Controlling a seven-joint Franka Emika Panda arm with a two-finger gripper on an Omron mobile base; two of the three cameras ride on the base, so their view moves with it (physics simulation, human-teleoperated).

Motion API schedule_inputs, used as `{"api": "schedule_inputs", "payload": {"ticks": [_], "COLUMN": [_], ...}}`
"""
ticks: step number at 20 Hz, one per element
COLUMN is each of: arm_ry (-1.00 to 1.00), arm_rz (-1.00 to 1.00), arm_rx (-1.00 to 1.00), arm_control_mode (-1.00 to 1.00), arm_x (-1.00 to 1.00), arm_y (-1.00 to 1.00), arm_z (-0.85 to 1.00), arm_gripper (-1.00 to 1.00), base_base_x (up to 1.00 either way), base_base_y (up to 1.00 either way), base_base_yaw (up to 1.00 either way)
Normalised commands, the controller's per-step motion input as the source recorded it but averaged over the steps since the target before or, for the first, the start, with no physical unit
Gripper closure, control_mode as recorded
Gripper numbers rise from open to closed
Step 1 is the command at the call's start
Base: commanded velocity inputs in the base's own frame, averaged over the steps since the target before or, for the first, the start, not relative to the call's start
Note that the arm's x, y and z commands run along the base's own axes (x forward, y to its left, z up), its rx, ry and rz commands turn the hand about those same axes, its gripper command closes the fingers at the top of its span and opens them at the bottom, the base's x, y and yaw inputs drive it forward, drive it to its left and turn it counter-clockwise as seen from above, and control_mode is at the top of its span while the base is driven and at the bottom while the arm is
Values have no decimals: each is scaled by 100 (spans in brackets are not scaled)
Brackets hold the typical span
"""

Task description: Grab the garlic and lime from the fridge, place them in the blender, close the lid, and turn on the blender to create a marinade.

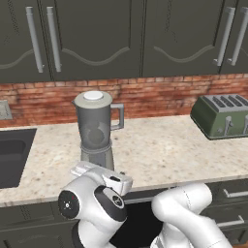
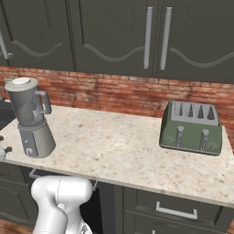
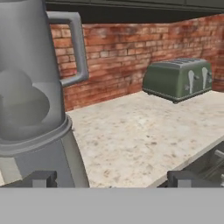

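Observation:
The blender [image 1: 97, 128] stands on the counter, a smoky see-through jug with a side handle on a tapered grey base. The pale round lid [image 1: 93, 96] sits on the jug's mouth. Dim rounded shapes [image 3: 24, 105] show through the jug wall; I cannot tell garlic from lime. My gripper [image 1: 99, 170] is low in front of the blender's base, open, nothing between its fingers. In the hand view the gripper [image 3: 114, 181] has the blender base [image 3: 48, 162] close at the left, just inside the left fingertip [image 3: 41, 178]. The right base view shows the blender [image 2: 31, 119] with its lid [image 2: 21, 82]. The fridge is out of view.
A green slotted toaster [image 1: 223, 115] stands at the right on the speckled counter [image 1: 160, 150], also the toaster [image 2: 192, 125]. A dark sink [image 1: 12, 155] lies left of the blender. Brick wall and dark upper cupboards with bar handles are behind; drawers sit below the counter edge.

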Motion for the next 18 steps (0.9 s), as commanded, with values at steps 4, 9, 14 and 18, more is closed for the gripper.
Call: {"api": "schedule_inputs", "payload": {"ticks": [4, 9, 14, 18], "arm_ry": [-3, -1, -2, -5], "arm_rz": [-19, -13, -9, -4], "arm_rx": [0, 0, 0, 0], "arm_control_mode": [-100, -100, -100, -100], "arm_x": [17, 30, 22, 18], "arm_y": [-1, 0, 0, 0], "arm_z": [-34, -25, -29, -28], "arm_gripper": [-100, -100, -100, -100], "base_base_x": [0, 0, 0, 0], "base_base_y": [0, 0, 0, 0], "base_base_yaw": [0, 0, 0, 0]}}
